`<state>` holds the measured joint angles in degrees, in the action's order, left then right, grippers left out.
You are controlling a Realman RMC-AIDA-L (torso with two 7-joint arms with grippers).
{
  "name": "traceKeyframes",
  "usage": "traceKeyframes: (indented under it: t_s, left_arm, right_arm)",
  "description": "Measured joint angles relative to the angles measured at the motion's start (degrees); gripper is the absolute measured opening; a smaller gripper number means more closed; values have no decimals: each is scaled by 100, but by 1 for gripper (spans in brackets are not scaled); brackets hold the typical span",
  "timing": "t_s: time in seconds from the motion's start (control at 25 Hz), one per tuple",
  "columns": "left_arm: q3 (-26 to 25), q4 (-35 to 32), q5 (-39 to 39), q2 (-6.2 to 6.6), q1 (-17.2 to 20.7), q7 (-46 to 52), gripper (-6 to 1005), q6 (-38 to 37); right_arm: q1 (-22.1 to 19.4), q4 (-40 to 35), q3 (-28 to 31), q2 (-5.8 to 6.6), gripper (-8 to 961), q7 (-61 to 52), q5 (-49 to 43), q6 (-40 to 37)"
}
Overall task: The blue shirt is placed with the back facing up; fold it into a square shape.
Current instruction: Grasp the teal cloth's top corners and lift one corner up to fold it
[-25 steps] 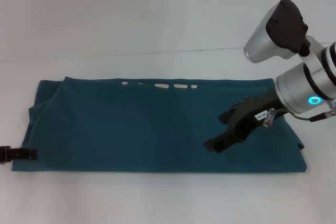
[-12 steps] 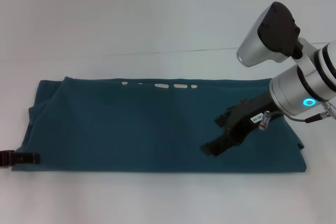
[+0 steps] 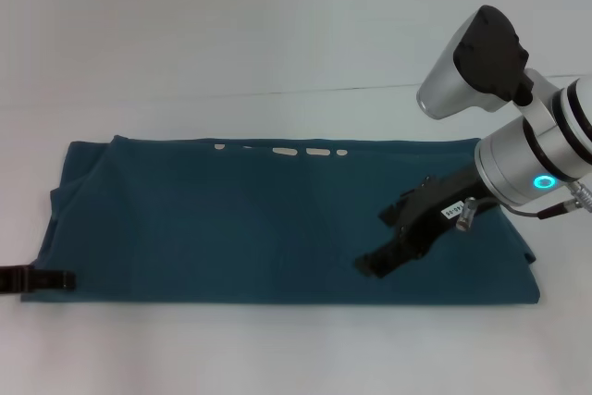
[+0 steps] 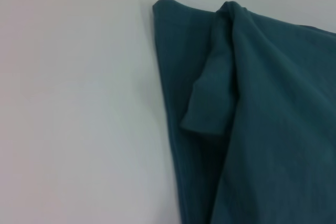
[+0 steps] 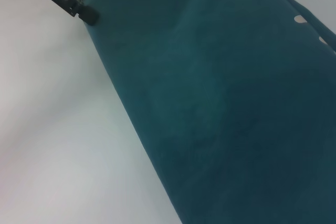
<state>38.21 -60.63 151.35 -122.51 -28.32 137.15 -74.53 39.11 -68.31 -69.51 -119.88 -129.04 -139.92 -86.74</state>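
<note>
Blue shirt (image 3: pixel 240 224) lies flat on the white table (image 3: pixel 277 34), folded into a long horizontal band, dark teal, soft knit. A sleeve flap is tucked over at its left end; small pale gaps show along the far edge. Right gripper (image 3: pixel 384 240) is over the shirt's right part, fingers spread apart, nothing between them; contact with the fabric unclear. Left gripper (image 3: pixel 37 278) sits at the shirt's near-left corner, fingertips over the fabric; can't tell its finger state.

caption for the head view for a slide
Right gripper open over the folded blue shirt; left gripper at its corner.
</note>
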Motion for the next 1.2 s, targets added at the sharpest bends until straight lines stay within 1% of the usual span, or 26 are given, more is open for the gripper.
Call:
traceKeyframes:
  t_s: [0.12, 0.24, 0.36, 0.44, 0.68, 0.92, 1.08, 1.2]
  left_arm:
    - [142, 128, 0, -1, -50, -84, 866, 24]
    - [305, 247, 34, 34, -103, -80, 824, 126]
    - [343, 255, 43, 22, -118, -72, 782, 148]
    - [348, 250, 45, 9, -122, -71, 544, 152]
    - [353, 283, -5, 2, -179, -60, 330, 166]
    - [326, 302, -354, 9, -222, -128, 111, 116]
    - [331, 302, -471, 43, -226, -155, 63, 100]
    - [345, 302, -496, 48, -249, -160, 63, 52]
  right_arm:
    - [0, 35, 18, 0, 918, -11, -3, 2]
    - [0, 39, 22, -4, 918, -14, -3, 26]
    - [0, 39, 7, -7, 918, -15, -3, 45]
    - [0, 39, 12, -8, 918, -16, -3, 50]
    - [0, 39, 8, -9, 919, -16, 3, 80]
    - [2, 38, 7, -10, 916, -16, 7, 86]
    - [-29, 37, 37, -9, 897, -15, 49, 90]
    - [-60, 37, 74, -8, 879, -13, 133, 140]
